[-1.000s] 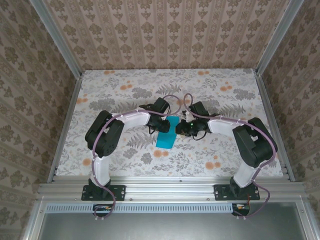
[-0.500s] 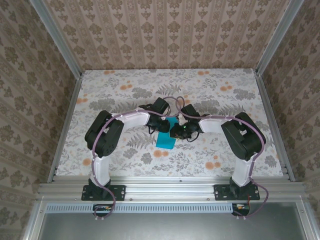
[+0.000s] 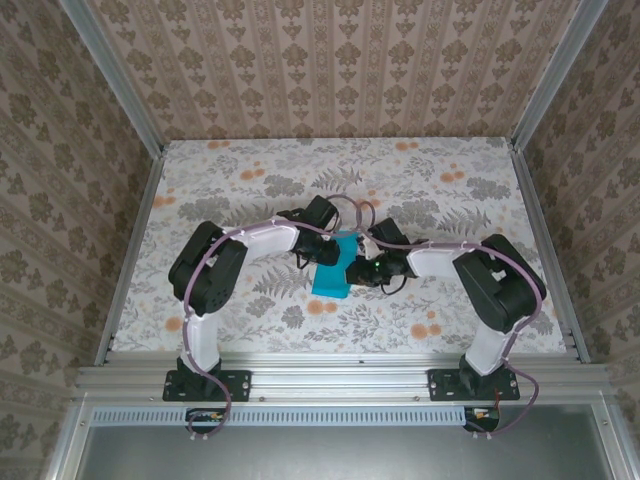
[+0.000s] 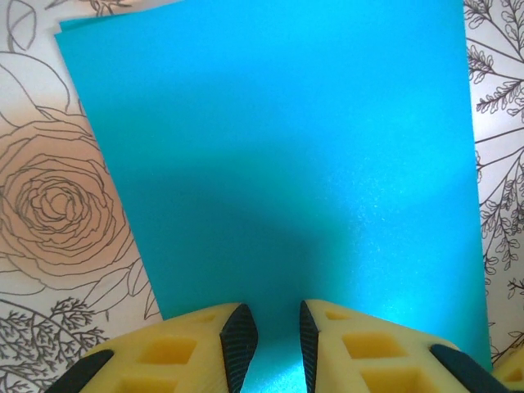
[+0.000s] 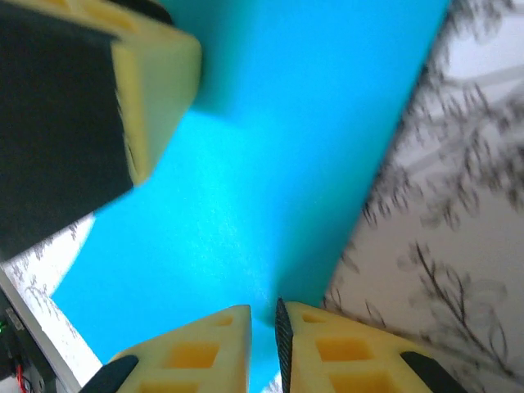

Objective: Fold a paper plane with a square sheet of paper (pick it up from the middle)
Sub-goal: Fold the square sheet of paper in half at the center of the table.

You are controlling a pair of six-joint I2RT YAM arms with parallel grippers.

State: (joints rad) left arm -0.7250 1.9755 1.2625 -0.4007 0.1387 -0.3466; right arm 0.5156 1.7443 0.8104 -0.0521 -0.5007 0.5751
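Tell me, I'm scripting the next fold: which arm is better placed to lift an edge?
Probably right: the right gripper sits at the side edge of the square sheet of paper, jaws nearly closed. The left gripper is over its flat face, better for pinning.
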